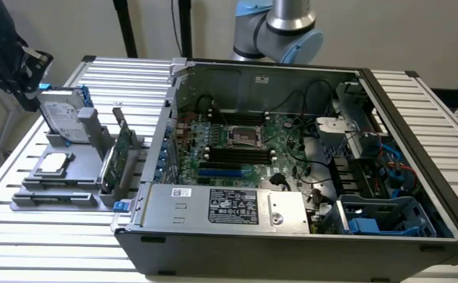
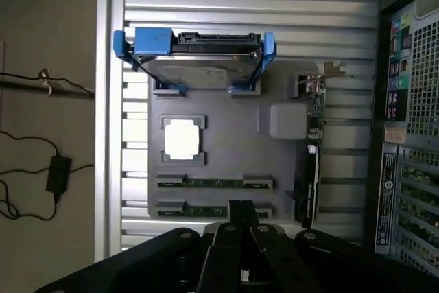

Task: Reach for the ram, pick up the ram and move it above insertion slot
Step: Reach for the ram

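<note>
Closest to the wrist camera, the black gripper [image 2: 241, 219] had its 2 fingers pressed together, closed on nothing. Its tips overlapped one end of the ram [image 2: 202, 209], a thin green stick lying flat in a slot of the gray fixture [image 2: 226, 162]; whether the tips actually touched it was hard to judge from this angle, though they seemed to hang above it. Just beyond lay a 2nd stick [image 2: 214, 182], parallel to the 1st in its own slot. Farther along the fixture a square processor [image 2: 184, 139] sat in a recessed pocket, and past that a hard drive [image 2: 199, 66] stood on edge in a blue bracket. Beside these, a taller green expansion card [image 2: 309, 169] stood upright in the fixture, next to a gray block [image 2: 282, 120]. The fixture rested on a slatted metal table [image 2: 240, 5]. In the exterior view, the open computer case [image 1: 292, 236] lay just beside the fixture, on the exterior view's right, with the motherboard [image 1: 237, 147] and its dark memory slots [image 1: 237, 154] exposed. The arm [image 1: 280, 29] rose behind the case.
</note>
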Available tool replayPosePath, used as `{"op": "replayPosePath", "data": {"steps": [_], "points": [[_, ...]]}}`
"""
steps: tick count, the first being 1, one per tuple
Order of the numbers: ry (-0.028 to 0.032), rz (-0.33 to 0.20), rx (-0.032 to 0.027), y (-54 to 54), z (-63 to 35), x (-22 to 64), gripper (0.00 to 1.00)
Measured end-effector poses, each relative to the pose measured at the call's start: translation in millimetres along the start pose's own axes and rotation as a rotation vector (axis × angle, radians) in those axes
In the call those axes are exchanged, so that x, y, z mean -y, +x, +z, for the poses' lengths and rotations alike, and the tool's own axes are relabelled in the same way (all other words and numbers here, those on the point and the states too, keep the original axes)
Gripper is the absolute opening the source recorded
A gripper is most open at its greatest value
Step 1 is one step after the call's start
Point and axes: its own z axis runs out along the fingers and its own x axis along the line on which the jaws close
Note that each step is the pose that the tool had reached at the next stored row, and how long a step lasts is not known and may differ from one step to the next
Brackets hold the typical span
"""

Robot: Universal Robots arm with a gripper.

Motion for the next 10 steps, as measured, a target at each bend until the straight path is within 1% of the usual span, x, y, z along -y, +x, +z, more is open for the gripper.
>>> {"op": "replayPosePath", "data": {"steps": [5,10], "points": [[0.0013,0.0,0.0003,12.6,-0.2,4.4,0.11],[0.0019,-0.004,0.0002,20.9,-0.3,10.5,0.11]]}}
